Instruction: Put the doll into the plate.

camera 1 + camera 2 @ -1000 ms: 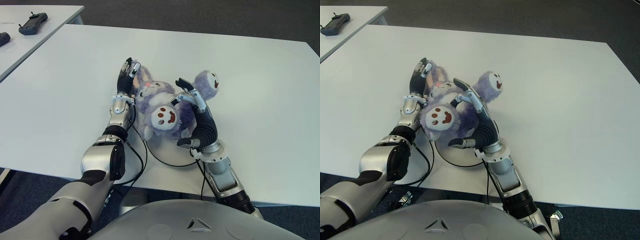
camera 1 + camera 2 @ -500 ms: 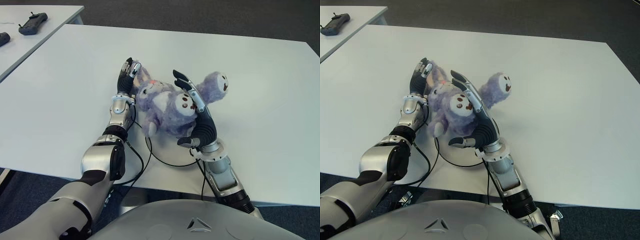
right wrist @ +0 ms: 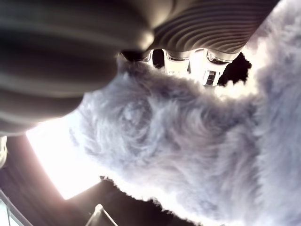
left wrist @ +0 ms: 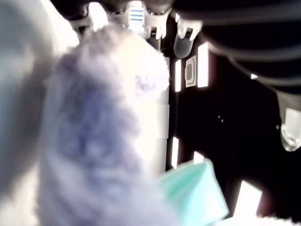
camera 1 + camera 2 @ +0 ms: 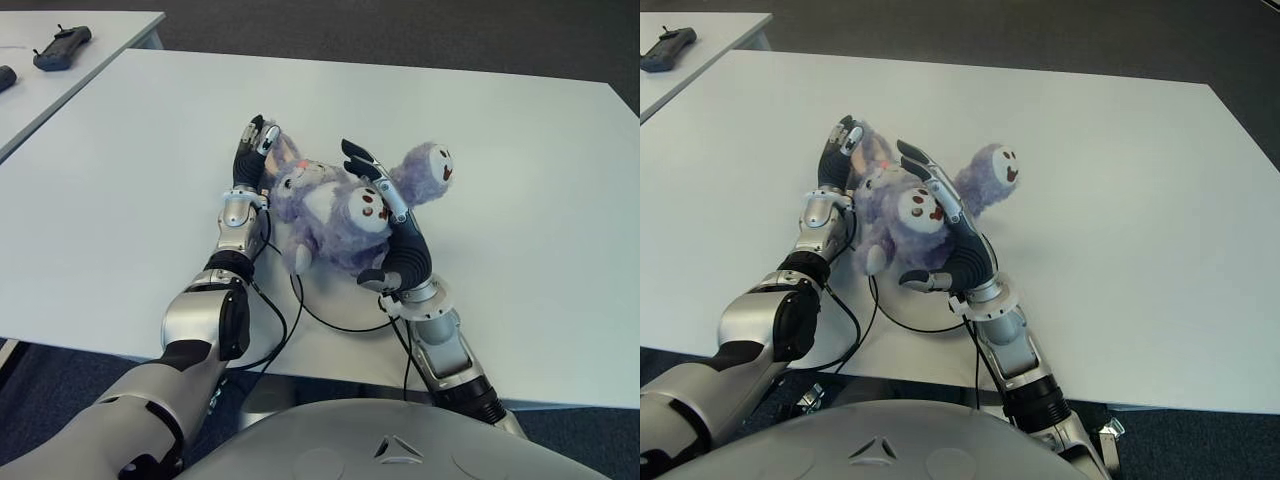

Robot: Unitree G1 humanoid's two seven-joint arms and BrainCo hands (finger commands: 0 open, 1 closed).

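The doll (image 5: 325, 215), a fluffy purple plush with white paw pads, lies on the white table (image 5: 520, 180) between my two hands. My left hand (image 5: 252, 150) stands flat against its left side, fingers straight. My right hand (image 5: 398, 240) is held open against its right side. Purple fur (image 3: 188, 141) fills the palm in the right wrist view. One plush leg (image 5: 428, 168) sticks out past the right hand. No plate shows in any view.
Black cables (image 5: 320, 318) loop on the table just in front of the doll. A second table (image 5: 110, 25) at the far left carries a black controller (image 5: 62, 47) and another dark item (image 5: 5, 75).
The doll has rolled toward my right hand; its white smiling pad moved from the front up against the right fingers, and the far leg swung right. The left hand stayed put.
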